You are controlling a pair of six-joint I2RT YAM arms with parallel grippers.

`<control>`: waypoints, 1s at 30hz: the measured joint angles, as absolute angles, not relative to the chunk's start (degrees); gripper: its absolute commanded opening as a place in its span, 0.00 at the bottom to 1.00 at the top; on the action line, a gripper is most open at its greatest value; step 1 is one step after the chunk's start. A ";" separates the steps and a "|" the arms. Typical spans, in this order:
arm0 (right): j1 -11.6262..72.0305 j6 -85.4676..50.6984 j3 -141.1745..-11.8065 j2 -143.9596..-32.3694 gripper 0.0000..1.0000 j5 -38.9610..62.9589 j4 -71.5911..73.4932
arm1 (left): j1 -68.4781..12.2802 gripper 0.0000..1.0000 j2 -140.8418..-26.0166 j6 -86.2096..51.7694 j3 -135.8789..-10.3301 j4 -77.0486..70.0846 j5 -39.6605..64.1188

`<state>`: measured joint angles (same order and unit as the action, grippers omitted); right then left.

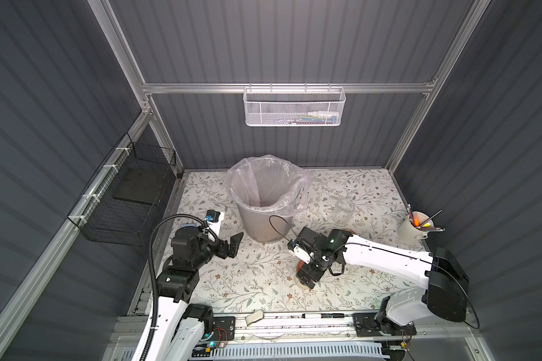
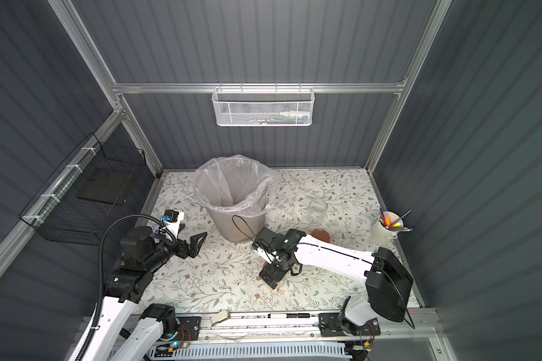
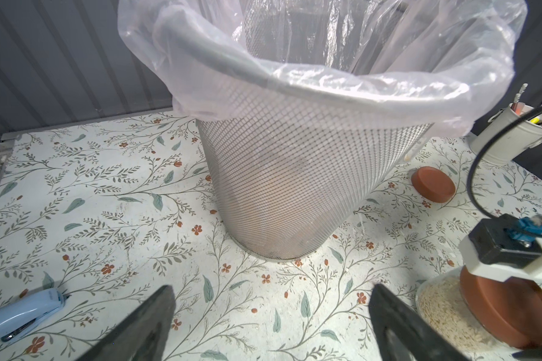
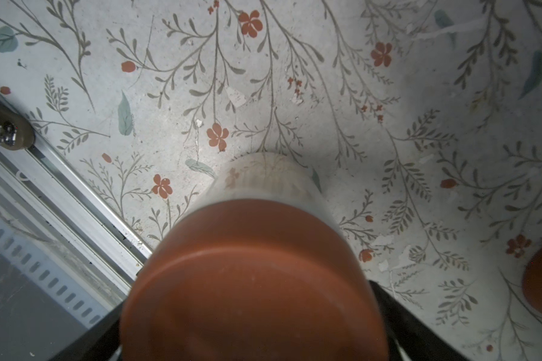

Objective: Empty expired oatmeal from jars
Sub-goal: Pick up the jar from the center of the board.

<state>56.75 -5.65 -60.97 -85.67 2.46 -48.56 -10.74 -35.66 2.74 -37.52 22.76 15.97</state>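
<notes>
Top views, both: floral table (image 1: pixel 248 290), with grey mesh bin (image 1: pixel 257 225), clear-lined, upright at back centre. Reaching in from right: right arm (image 1: pixel 388 254), its right gripper (image 4: pixel 249 322) pointed down over lidded jar (image 4: pixel 263 178) at front centre, well apart from bin. Right wrist view: jaws spread wide, one finger either side of orange lid (image 4: pixel 251 281); cannot tell whether pads touch it. Low, left of bin: left gripper (image 3: pixel 269 328), jaws wide apart, only bare table between them. At right edge: white cup (image 1: pixel 415 231) with pens. Near bin, to its right: second jar (image 1: pixel 344 211), clear, open-mouthed, upright. Flat on table just in front of it: loose orange lid (image 3: pixel 433 186). Left of bin, by left arm: blue stapler (image 3: pixel 19 315). Inside lidded jar: oatmeal (image 3: pixel 445 315), pale flakes against glass.
</notes>
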 measured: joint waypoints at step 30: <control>54.65 -8.64 -86.72 -78.54 0.36 -1.39 -66.96 | -10.74 0.92 -35.94 4.97 -42.65 29.36 28.97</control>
